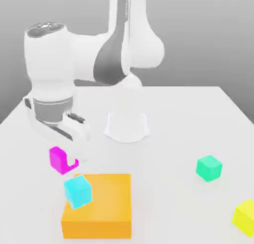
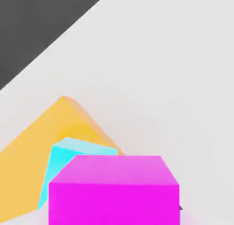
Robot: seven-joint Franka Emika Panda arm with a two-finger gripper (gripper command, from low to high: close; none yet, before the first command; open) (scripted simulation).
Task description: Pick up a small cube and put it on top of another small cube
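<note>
We see the tool (image 1: 74, 156) closed on the magenta cube (image 1: 61, 159), left of centre in the exterior view. The cube has no long axis that we can make out; its sides look about equal. In the exterior view we see it turned at an angle, 1 vertical edge towards the lower part of the frame. In the hand view, 1 flat face meets us squarely, its upper edge level.

Below it in the exterior view, we find the cyan cube (image 1: 78, 192) and the flat orange block (image 1: 98, 203) at lower left. On the pale tabletop (image 1: 163, 188), we see the green cube (image 1: 209, 168) at right and the yellow cube (image 1: 245, 217) at lower right.
</note>
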